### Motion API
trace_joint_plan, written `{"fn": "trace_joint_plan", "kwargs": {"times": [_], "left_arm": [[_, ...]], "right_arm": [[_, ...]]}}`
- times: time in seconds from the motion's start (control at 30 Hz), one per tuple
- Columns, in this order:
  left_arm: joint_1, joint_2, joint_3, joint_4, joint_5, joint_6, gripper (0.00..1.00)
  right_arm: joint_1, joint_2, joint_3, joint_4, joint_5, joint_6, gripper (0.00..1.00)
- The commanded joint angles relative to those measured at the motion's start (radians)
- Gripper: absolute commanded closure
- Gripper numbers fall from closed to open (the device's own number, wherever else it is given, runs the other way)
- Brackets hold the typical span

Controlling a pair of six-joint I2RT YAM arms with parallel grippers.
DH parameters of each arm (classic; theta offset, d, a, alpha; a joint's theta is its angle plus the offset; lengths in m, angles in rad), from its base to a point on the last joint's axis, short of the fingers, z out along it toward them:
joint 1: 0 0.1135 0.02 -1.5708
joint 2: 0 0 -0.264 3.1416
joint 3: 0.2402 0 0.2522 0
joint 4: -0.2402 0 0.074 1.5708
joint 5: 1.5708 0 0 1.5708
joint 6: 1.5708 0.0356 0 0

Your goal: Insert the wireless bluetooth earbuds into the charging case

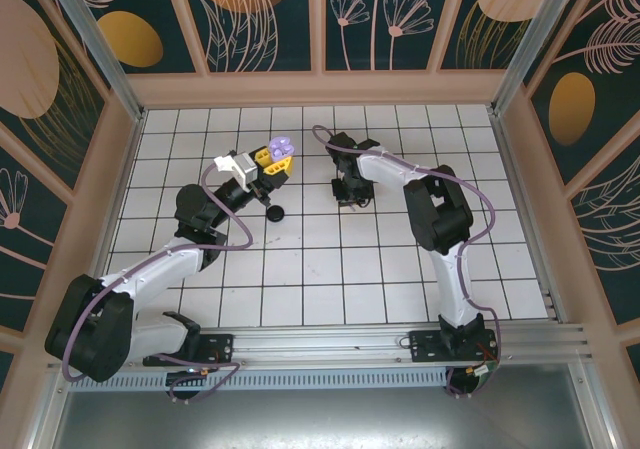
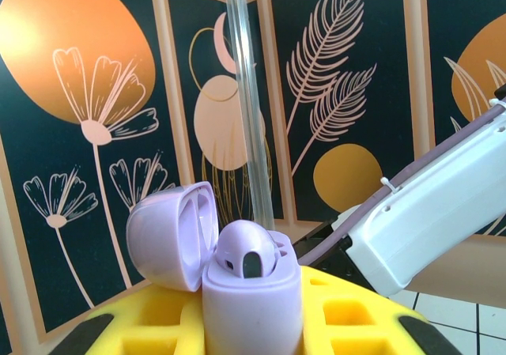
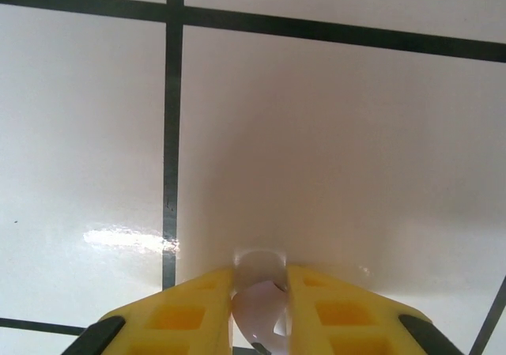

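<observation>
Looking across the white tiled table (image 1: pixel 330 269) from the left side, I see the left gripper (image 1: pixel 277 161) raised off the surface, with its yellow fingers (image 2: pixel 348 323) clamped on the lilac charging case (image 2: pixel 253 304). The case stands upright between the fingers and its body fills the gap from one pad to the other. Its lid (image 2: pixel 170 236) is swung open and hangs to the left of the body, hollow side facing inward. Inside the body a rounded lilac earbud rises above the rim with one dark mark on it. I cannot tell whether another earbud sits anywhere else in the case. A black disc (image 1: pixel 275 214) lies flat on the tiles, just on the near side of this gripper and apart from it. The right arm's white link (image 2: pixel 427 228) crosses the space to the right of the open case. Further right, well apart from the case, the right gripper (image 1: pixel 350 191) is down at the table with its tips on the surface. Its own yellow fingers (image 3: pixel 182 315) are drawn in close and pinch a pale pink earbud (image 3: pixel 257 311) between them. The earbud meets both fingers and its rounded end rests on the tile just ahead of the tips.
</observation>
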Motion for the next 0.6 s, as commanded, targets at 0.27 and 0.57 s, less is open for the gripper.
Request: {"fn": "trace_joint_plan", "kwargs": {"times": [0.27, 0.57], "left_arm": [[-0.004, -0.013, 0.035, 0.001, 0.017, 0.008, 1.00], [-0.004, -0.019, 0.041, -0.020, 0.017, 0.027, 1.00]], "right_arm": [[-0.002, -0.091, -0.046, 0.017, -0.014, 0.021, 0.85], [-0.004, -0.243, -0.053, 0.091, -0.048, 0.084, 0.87]]}}
